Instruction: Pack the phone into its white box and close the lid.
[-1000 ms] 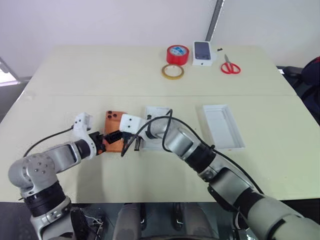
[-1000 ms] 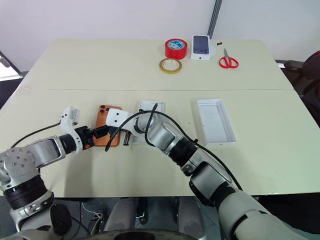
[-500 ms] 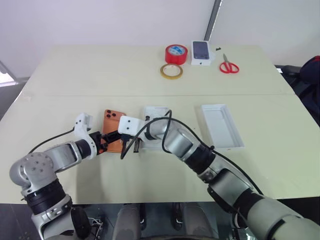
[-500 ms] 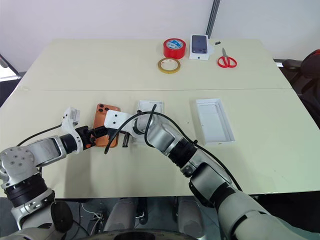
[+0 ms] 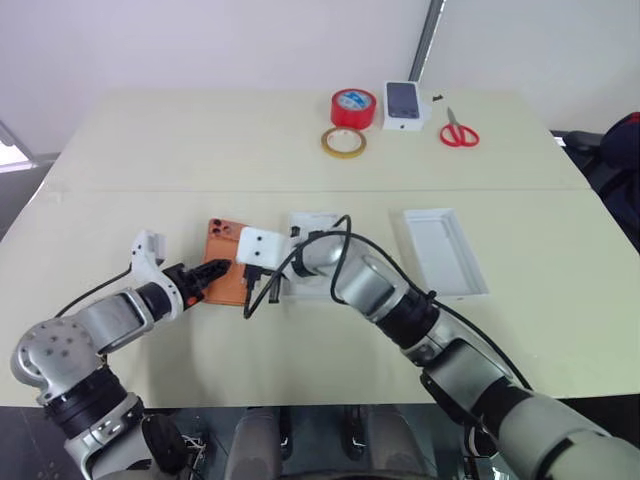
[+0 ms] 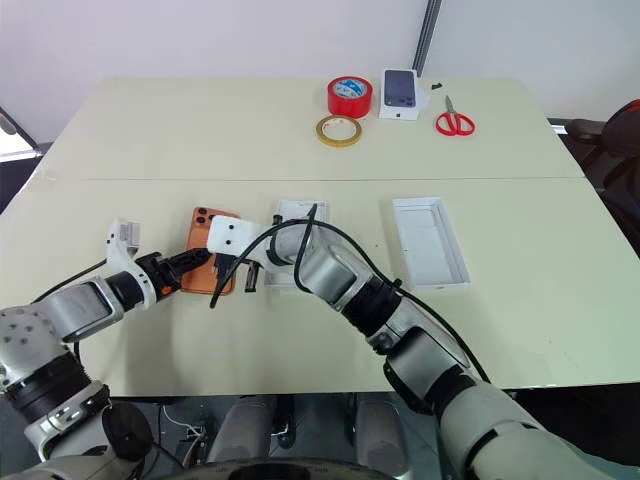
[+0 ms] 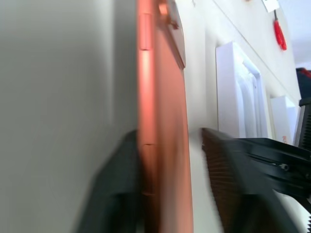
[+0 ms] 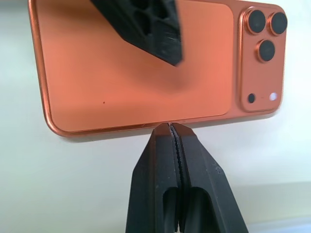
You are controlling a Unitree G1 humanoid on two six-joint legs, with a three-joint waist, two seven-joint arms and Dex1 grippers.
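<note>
Since the earlier frame my left gripper (image 5: 212, 272) has narrowed from wide open onto the left long edge of the phone (image 5: 226, 272), and that arm has swung a little outward.

Head views: phone lies back-up on the table (image 5: 150, 150), lens cluster at the far end. Just beside it sits a white tray (image 5: 312, 262), partly hidden by my right arm; I judge it the box. A second white tray, the lid (image 5: 445, 252), lies well apart toward my right. Right gripper (image 5: 251, 291) rests at the phone's edge nearest the box.

Left wrist view: one finger (image 7: 116, 194) under the phone's edge, the other (image 7: 228, 184) above its back, with a gap; I can't say it has bitten yet.

Right wrist view: fingers pressed shut, tips at the phone's long edge, holding nothing.

Risk, my judgement: the grip is thin and on one long side, so a lift may let the phone pivot or slip. The shut right gripper could also shove it sideways.

Writing: none readable. The carton (image 5: 404, 104) shows a phone picture; red tape roll (image 5: 355, 106), yellow tape ring (image 5: 344, 142) and scissors (image 5: 459, 132) carry no text I can make out.
</note>
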